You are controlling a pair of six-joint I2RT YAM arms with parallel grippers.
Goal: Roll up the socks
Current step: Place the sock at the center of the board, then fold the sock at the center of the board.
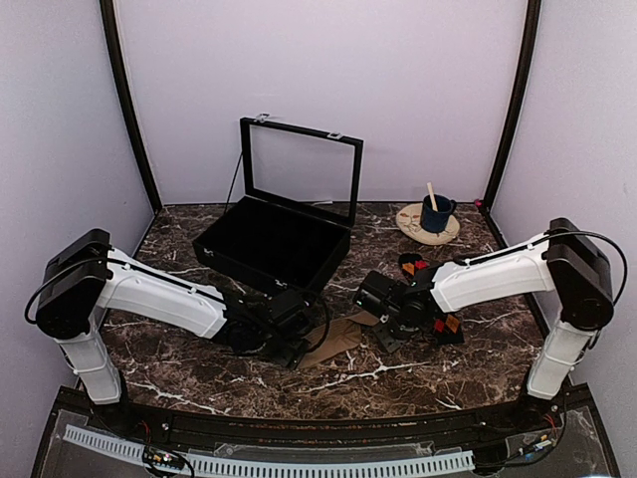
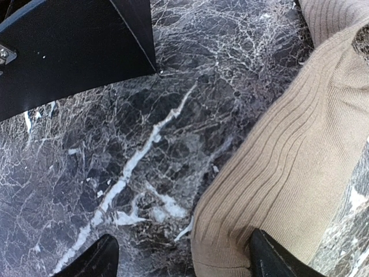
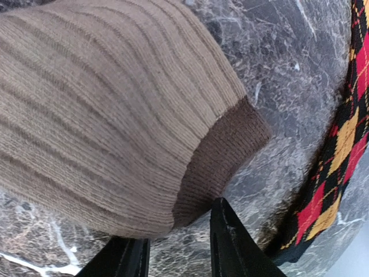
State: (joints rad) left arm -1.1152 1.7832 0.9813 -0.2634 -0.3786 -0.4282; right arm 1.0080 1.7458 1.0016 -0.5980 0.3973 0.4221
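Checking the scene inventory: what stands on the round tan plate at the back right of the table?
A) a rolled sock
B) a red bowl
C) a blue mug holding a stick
C: the blue mug, a stick poking out of it, sits on the plate.

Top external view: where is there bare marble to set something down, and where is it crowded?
Bare: the near strip of the table between the arm bases; the far-left corner beside the black box; the gap between that box and the plate. Crowded: the middle, where the left gripper and right gripper meet at the tan sock, argyle sock alongside.
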